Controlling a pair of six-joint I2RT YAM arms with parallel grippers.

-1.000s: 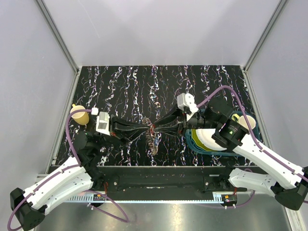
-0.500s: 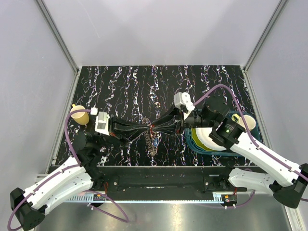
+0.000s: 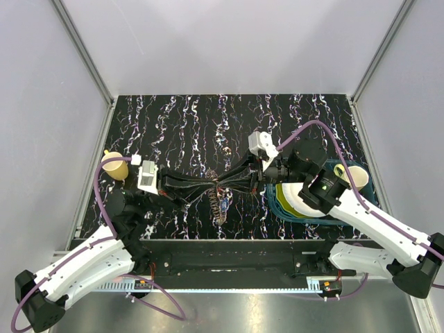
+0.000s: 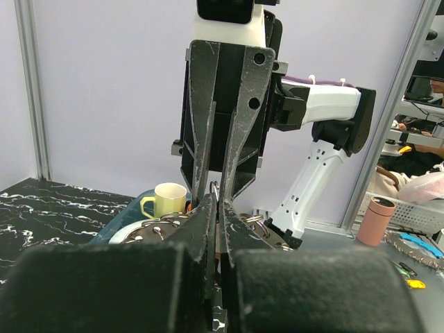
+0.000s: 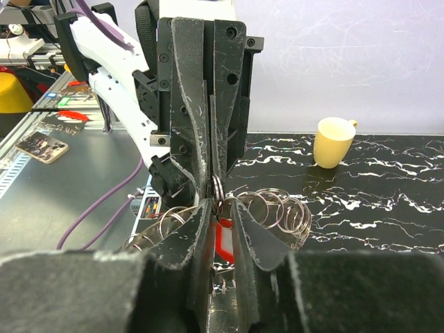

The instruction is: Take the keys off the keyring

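Note:
The keyring (image 3: 220, 201), a cluster of silvery rings, hangs above the dark marbled table between my two grippers. My left gripper (image 3: 216, 184) comes in from the left and is shut on one ring of the keyring (image 4: 216, 189); its fingertips (image 4: 208, 208) are pressed together. My right gripper (image 3: 226, 184) meets it tip to tip from the right. In the right wrist view its jaws (image 5: 222, 211) stand narrow around a silver ring, and the red key (image 5: 223, 243) shows lower down. Loose rings (image 5: 277, 208) fan out to the right. A blue key (image 3: 226, 205) dangles low in the cluster.
A yellow cup (image 3: 114, 166) stands at the left edge of the table. At the right a stack of plates on a teal tray (image 3: 298, 198) holds a pale cup (image 3: 354, 175). Purple cables loop over both arms.
My right gripper has moved slightly left toward the left gripper and its jaws have narrowed around a silver ring. The left gripper has stayed shut in place.

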